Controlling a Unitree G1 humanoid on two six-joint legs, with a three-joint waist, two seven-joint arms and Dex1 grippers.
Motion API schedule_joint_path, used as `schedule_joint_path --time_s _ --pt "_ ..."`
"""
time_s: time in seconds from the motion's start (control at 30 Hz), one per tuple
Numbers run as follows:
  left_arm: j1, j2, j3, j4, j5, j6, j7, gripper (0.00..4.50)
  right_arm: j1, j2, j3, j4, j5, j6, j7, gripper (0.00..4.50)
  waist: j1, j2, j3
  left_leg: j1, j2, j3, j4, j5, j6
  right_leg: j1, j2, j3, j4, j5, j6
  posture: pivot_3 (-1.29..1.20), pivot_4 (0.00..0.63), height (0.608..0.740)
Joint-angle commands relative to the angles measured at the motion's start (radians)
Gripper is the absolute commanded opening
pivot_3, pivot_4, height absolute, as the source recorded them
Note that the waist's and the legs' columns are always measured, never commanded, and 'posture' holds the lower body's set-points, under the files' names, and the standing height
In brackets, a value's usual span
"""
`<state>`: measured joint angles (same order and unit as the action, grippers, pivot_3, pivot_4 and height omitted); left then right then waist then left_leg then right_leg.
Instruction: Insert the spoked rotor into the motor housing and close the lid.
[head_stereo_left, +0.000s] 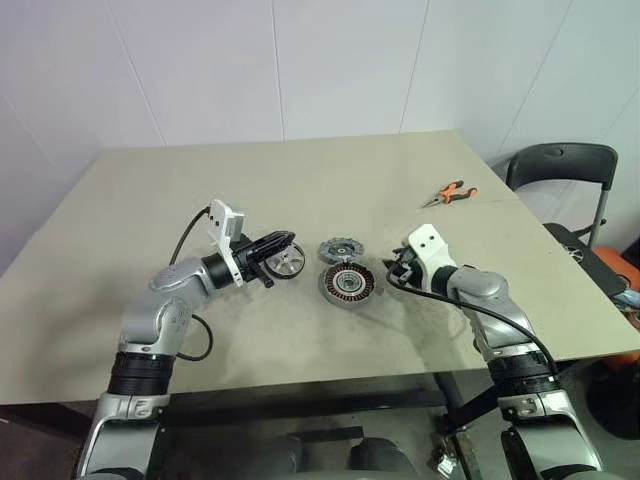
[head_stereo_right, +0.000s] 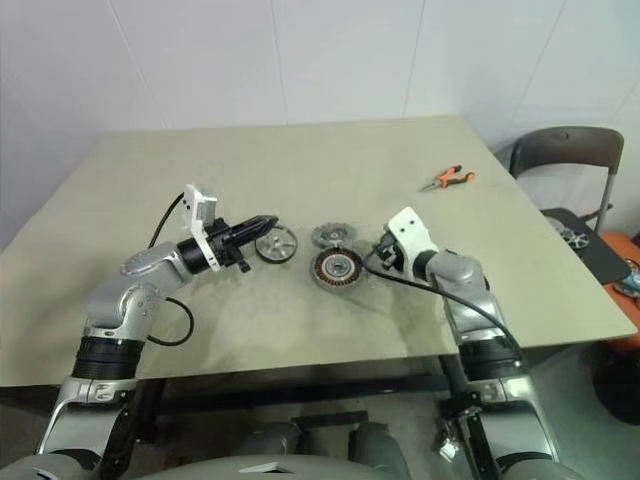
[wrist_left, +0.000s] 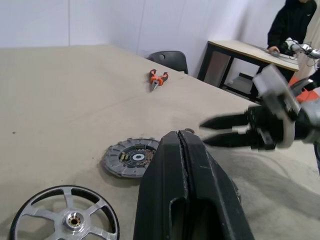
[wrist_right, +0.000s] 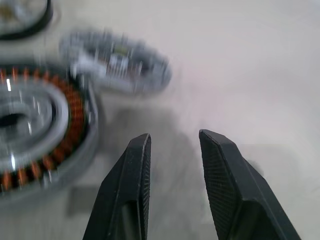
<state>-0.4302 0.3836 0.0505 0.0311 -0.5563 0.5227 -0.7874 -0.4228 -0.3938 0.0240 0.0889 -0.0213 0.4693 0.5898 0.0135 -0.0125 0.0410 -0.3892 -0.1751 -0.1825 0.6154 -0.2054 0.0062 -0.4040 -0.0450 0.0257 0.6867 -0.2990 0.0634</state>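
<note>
- Left gripper (head_stereo_left: 283, 246): 2 fingers pressed together, nothing clamped, pointing level toward the middle of the table, tip just over the near edge of the spoked rotor (head_stereo_left: 287, 263).
- Right gripper (wrist_right: 172, 150): fingers apart with a gap between them, empty, angled down at the table just beside the motor housing (head_stereo_left: 349, 283).
- Rotor lies flat on the table (head_stereo_left: 300, 190), wheel face up, directly under and beyond the left fingertips; in the left wrist view it sits low beside the closed fingers, hub visible, no contact that I can confirm.
- Key relation: rotor is on the left of the housing, near it but apart, so the left arm is clearly the nearer one; right gripper is on the far side of the housing from the rotor.
- Rotor has no long axis, being round and flat; my guess is a rim or spoke pinch from above, which needs the left fingers opened first.
- Housing sits upright at the table middle, copper windings and silver hub up, open top, nothing inside yet.
- Lid (head_stereo_left: 339, 249) lies flat just behind the housing, close to touching it, and right of the rotor.
- Judgement: task at step 1, rotor not picked, lid still off.
- Orange-handled pliers (head_stereo_left: 449, 193) far off to the right, not in the way.
</note>
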Motion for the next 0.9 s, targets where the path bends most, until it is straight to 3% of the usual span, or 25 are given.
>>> schedule_joint_path --time_s 0.03,0.13,0.37,0.73,0.9 --pt "-0.037 -0.002 -0.003 0.004 0.009 -0.021 -0.017 0.00 -0.001 0.020 -0.055 -0.059 0.026 0.022 -0.080 1.60 0.000 0.000 0.000 0.000 0.000 0.000 0.000 0.000 0.000 0.000 0.000 0.000 0.000 0.000 0.000 0.00 0.000 0.740" --pt "-0.040 -0.009 -0.009 0.010 0.014 -0.025 -0.023 0.00 0.004 0.033 -0.094 -0.022 0.041 0.016 -0.134 1.60 0.002 0.000 0.000 0.000 0.000 0.000 0.000 0.000 0.000 0.001 0.000 0.000 -0.001 0.000 0.000 0.00 0.000 0.740" --pt "-0.038 -0.013 -0.008 0.012 0.020 -0.023 -0.032 0.00 -0.002 0.041 -0.057 0.033 0.015 0.036 -0.193 3.87 -0.003 0.000 0.000 0.000 0.000 0.000 -0.001 0.000 0.000 0.000 0.000 0.000 -0.001 0.000 0.000 0.00 0.000 0.740" --pt "-0.018 -0.016 -0.006 -0.023 0.015 -0.012 -0.017 0.00 -0.090 0.066 -0.036 0.246 0.002 -0.071 -0.248 3.87 -0.002 0.000 0.000 0.000 0.000 0.001 -0.001 0.000 0.000 0.000 0.000 0.000 -0.001 0.000 0.000 0.00 0.000 0.740" --pt "-0.005 -0.012 -0.003 -0.036 0.014 -0.006 -0.010 0.00 -0.162 0.079 -0.108 0.388 0.055 -0.048 -0.288 3.87 -0.003 0.000 0.000 0.000 0.000 0.001 -0.001 0.000 0.000 0.000 0.000 0.000 -0.001 0.000 0.000 0.00 0.000 0.740"
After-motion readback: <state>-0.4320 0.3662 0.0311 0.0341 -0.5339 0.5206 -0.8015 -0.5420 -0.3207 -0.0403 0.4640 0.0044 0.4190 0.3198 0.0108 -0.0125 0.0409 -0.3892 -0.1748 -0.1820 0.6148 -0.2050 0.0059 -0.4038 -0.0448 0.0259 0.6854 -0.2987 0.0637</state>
